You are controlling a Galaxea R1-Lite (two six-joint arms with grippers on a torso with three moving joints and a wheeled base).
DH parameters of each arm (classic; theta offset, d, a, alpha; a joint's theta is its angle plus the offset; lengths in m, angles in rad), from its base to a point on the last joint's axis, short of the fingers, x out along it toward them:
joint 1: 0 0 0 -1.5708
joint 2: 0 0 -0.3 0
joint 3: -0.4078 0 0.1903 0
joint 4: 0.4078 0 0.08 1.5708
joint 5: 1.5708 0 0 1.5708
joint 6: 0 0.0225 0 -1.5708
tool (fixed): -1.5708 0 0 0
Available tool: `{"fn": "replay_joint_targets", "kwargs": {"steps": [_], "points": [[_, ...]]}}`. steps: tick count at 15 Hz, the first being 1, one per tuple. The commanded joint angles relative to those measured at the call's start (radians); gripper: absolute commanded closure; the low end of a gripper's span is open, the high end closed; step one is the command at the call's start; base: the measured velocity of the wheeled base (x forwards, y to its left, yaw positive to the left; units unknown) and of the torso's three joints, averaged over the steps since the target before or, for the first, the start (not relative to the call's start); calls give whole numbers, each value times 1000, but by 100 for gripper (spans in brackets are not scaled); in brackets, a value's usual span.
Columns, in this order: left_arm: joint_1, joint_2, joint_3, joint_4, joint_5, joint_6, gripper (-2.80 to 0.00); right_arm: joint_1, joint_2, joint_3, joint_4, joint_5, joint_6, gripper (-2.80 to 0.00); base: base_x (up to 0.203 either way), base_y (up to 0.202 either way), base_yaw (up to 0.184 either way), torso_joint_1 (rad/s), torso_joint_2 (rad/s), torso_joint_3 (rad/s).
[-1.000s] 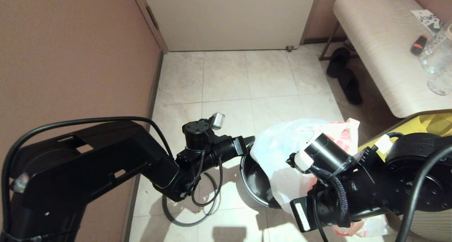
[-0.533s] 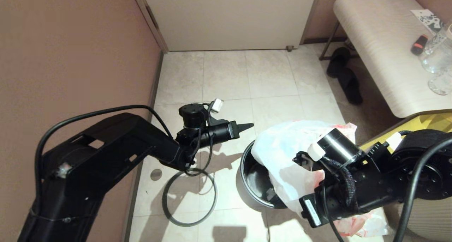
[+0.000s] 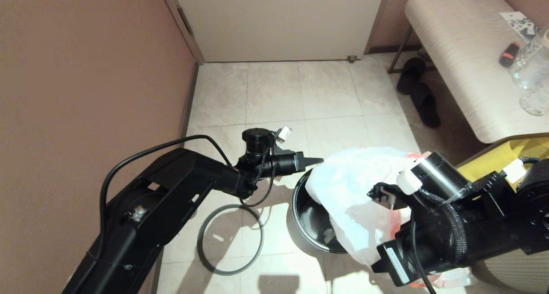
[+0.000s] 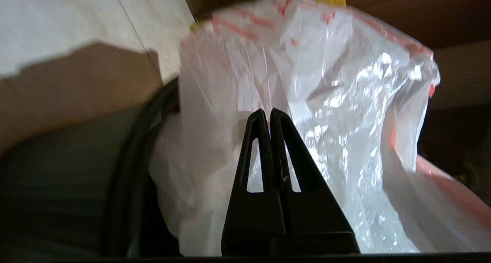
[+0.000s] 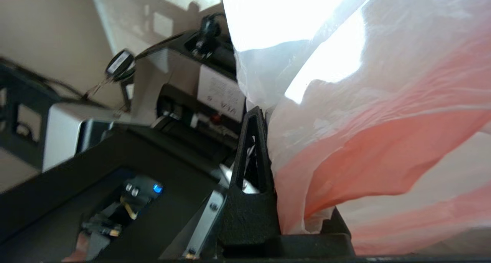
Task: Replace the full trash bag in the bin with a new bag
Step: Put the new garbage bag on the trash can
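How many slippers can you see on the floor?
2: both dark slippers lie under the bench's end by the right wall, one slipper nearer the door, the other slipper just in front. More may hide beneath the bench.

New bag (image 3: 356,191) draped over black bin (image 3: 311,225), hoop (image 3: 230,240) beside

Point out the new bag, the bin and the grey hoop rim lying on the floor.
new bag (image 3: 356,187), head view, its white upper bulge.
bin (image 3: 311,219), head view, its glossy black inner wall.
grey hoop rim (image 3: 205,253), head view, its near-left arc on the tiles.
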Motion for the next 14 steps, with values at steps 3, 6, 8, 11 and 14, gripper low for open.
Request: {"fn": "replay_joint_targets", "kwargs": {"steps": [3,6,8,11,14], "points": [[-53,-79,213,2,-92,-3,0,-88,-56,49,-1,93,-46,0,0,0,0,0,0,0],[-46,-126,335,4,-100,26,0,-158,-14,47,-55,131,-59,0,0,0,0,0,0,0],[-31,-157,396,15,-99,61,0,-187,73,38,-142,135,-67,0,0,0,0,0,0,0],[-27,-183,484,15,-84,114,0,-199,222,15,-291,133,-71,0,0,0,0,0,0,0],[-27,-167,479,15,-80,116,0,-237,263,-12,-391,151,-89,0,0,0,0,0,0,0]]}}
